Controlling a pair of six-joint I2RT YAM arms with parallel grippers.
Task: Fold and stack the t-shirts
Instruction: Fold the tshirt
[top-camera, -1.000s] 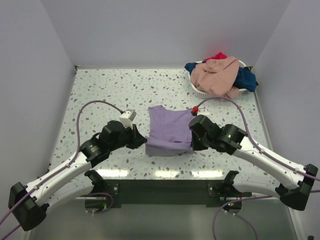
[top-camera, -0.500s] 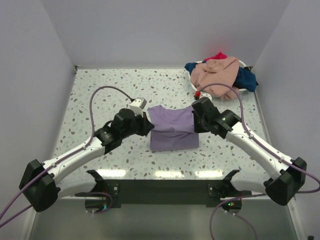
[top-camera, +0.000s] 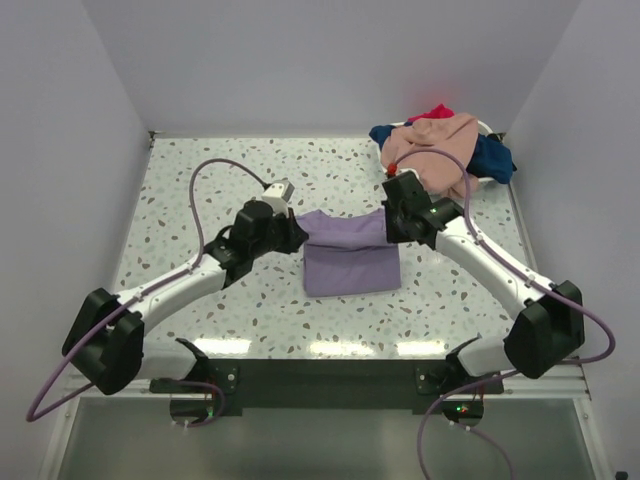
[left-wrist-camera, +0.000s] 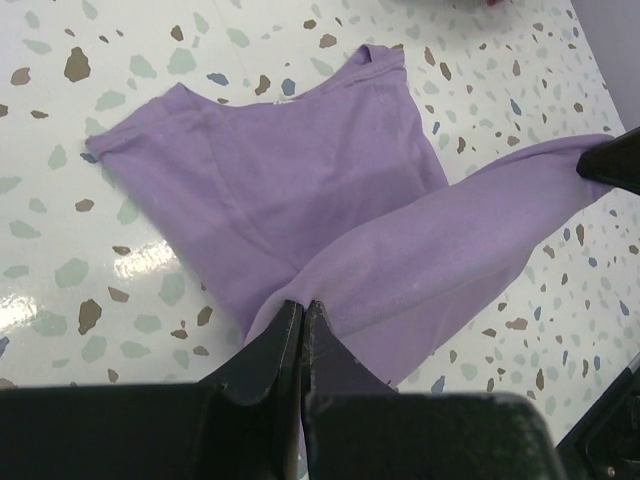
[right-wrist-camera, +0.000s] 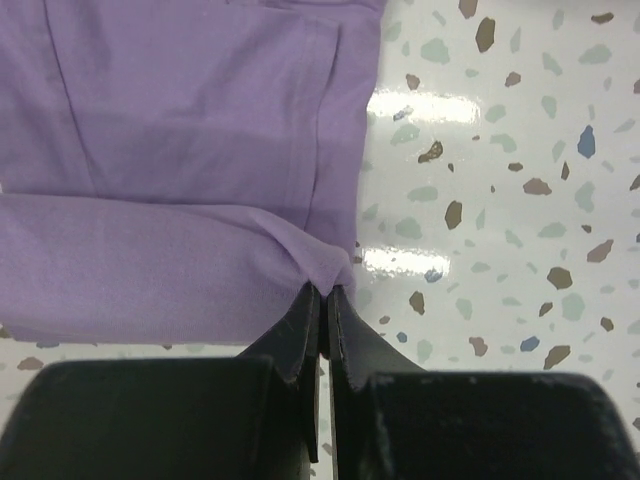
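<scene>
The lavender-purple t-shirt lies mid-table, partly folded. My left gripper is shut on its left corner, and the fabric is pinched between the jaws. My right gripper is shut on its right corner, with the purple fabric spreading left of it. The lifted edge stretches between both grippers above the lower layer. A peach-pink shirt, a navy blue shirt and a red shirt are heaped at the back right.
The white oval basket sits at the back right under the heaped shirts. The speckled tabletop is walled on the left, back and right. Purple cables loop over both arms.
Both grippers have carried the near edge of the purple shirt away from me, towards the far edge, folding it over itself. Both arms are stretched further out.
</scene>
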